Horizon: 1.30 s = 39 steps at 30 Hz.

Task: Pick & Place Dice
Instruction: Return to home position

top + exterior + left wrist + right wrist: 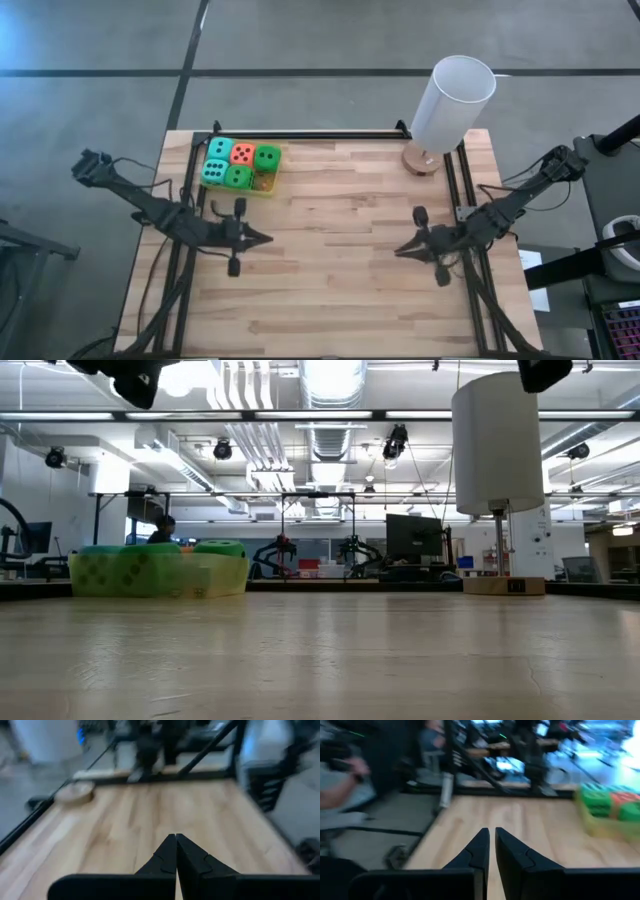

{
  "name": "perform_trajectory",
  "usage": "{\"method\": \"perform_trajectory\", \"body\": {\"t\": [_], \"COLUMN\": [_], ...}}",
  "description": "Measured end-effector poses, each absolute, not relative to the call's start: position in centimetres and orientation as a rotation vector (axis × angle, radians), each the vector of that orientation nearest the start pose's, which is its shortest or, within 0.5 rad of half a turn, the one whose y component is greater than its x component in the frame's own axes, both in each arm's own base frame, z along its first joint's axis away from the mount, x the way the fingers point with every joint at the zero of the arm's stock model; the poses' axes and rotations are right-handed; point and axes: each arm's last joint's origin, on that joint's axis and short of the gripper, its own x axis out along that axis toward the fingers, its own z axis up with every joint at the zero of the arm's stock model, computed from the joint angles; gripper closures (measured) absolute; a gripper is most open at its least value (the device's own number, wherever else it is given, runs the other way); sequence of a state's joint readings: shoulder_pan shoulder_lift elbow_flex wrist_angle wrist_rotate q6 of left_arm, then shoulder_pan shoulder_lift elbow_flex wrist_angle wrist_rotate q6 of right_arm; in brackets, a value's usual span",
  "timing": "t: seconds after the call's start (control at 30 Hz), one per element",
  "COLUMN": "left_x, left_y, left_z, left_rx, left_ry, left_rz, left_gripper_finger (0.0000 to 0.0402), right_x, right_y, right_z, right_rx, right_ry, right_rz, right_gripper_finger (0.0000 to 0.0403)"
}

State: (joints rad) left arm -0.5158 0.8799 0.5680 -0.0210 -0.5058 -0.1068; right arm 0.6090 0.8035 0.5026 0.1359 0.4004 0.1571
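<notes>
Several dice lie together in a translucent yellow tray (264, 188) at the table's far left: a teal one (220, 149), an orange-red one (242, 153), a green one (267, 157), and two more in front. In the low view the tray (160, 572) rests flat on the wood. My left gripper (268, 238) hovers shut near the tray's front, pointing toward the table's middle, with nothing between its fingers (176, 836). At the right side my right gripper (398, 251) points toward the middle too. Its fingers (490, 831) stand a narrow slit apart, holding nothing.
A lamp with a white cylindrical shade (452, 100) stands on a round wooden base (423, 160) at the far right corner. A black frame (300, 135) runs along the far edge and both sides. Bare wood (340, 260) lies between the two grippers.
</notes>
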Motion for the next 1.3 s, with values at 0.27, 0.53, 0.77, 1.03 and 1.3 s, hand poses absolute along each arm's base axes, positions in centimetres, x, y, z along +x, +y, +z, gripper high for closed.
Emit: {"method": "perform_trajectory", "body": {"t": [0.27,0.53,0.77,1.03,1.3], "left_x": [14.6,12.0,10.3,8.8,7.7], "left_y": [-6.8,-5.3,-4.4,-3.5,-2.9], "left_z": [24.3,22.8,22.3,22.3,22.3], "left_rx": [0.049,0.009,-0.002,-0.009,0.0], "left_ry": [0.074,-0.015,-0.102,-0.156,-0.183], "left_rz": [-0.064,-0.063,-0.06,-0.057,-0.045], "left_gripper_finger": [0.0398,0.0398,0.0398,0.0398,0.0398], "right_x": [13.3,11.4,9.6,7.8,6.6], "right_y": [8.5,7.1,5.9,4.6,3.8], "right_z": [25.6,25.1,25.4,25.2,24.1], "right_rx": [0.062,0.095,0.091,0.108,0.132], "right_ry": [-0.041,-0.133,-0.25,-0.363,-0.451], "right_rz": [0.381,0.384,0.369,0.357,0.348], "right_gripper_finger": [0.0375,0.0375,0.0375,0.0375,0.0374]}}
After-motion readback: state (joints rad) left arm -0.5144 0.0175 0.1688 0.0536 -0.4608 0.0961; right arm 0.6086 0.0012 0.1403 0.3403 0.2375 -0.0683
